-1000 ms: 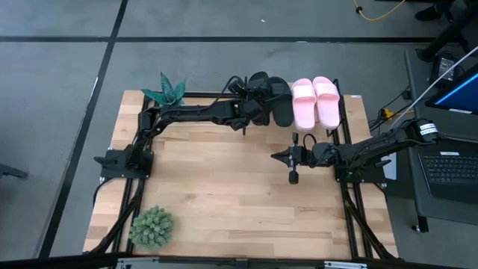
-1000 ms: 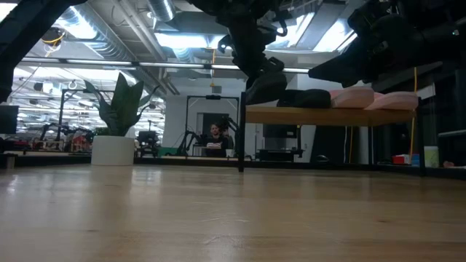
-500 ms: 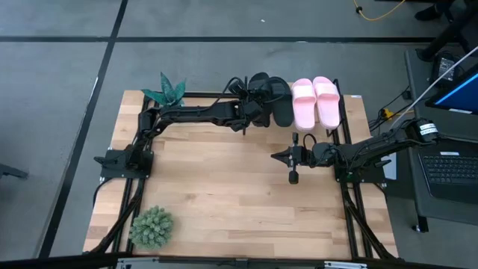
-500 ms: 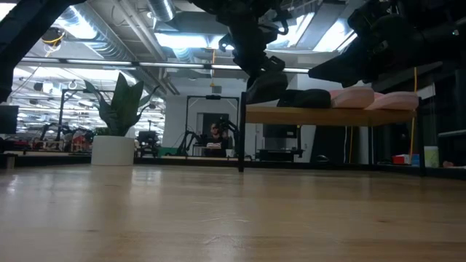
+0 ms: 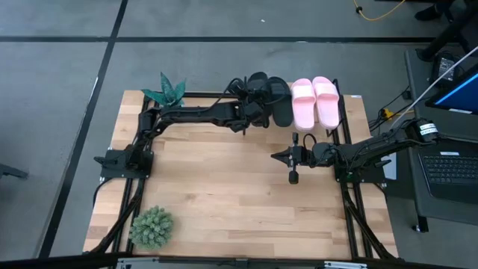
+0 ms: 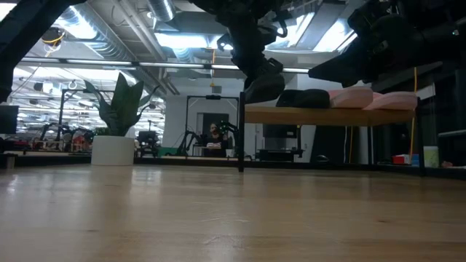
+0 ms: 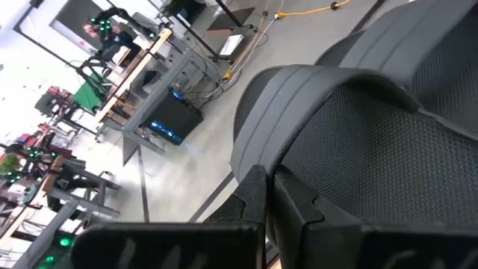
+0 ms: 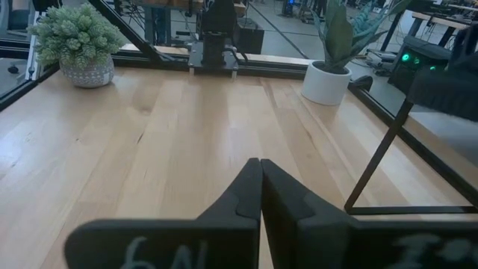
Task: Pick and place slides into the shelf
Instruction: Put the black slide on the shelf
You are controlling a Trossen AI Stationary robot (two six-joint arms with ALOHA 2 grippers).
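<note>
The shelf (image 6: 328, 114) stands at the table's far edge, its board raised on thin black posts. Two pale pink slides (image 5: 315, 101) lie side by side on its right part, with one black slide (image 5: 282, 104) next to them. My left gripper (image 5: 255, 104) reaches in from the table's left and is shut on the other black slide (image 6: 263, 84), at the shelf's left end. My right gripper (image 5: 275, 157) hovers shut above the table's middle right, short of the shelf, and touches nothing. My left gripper pinches the edge of the black slide's wide strap (image 7: 250, 146) between its two fingers. The fingers come from the table's left, slanting a little downward. The slide hangs tilted below them, close above the left end of the board; whether it touches the board cannot be told.
A spiky green plant in a white pot (image 5: 166, 90) stands at the far left corner, and a round bushy plant (image 5: 151, 228) at the near left. A laptop (image 5: 455, 168) sits off the table's right side. A person (image 6: 213, 135) sits in the room beyond. Bare wood fills the middle.
</note>
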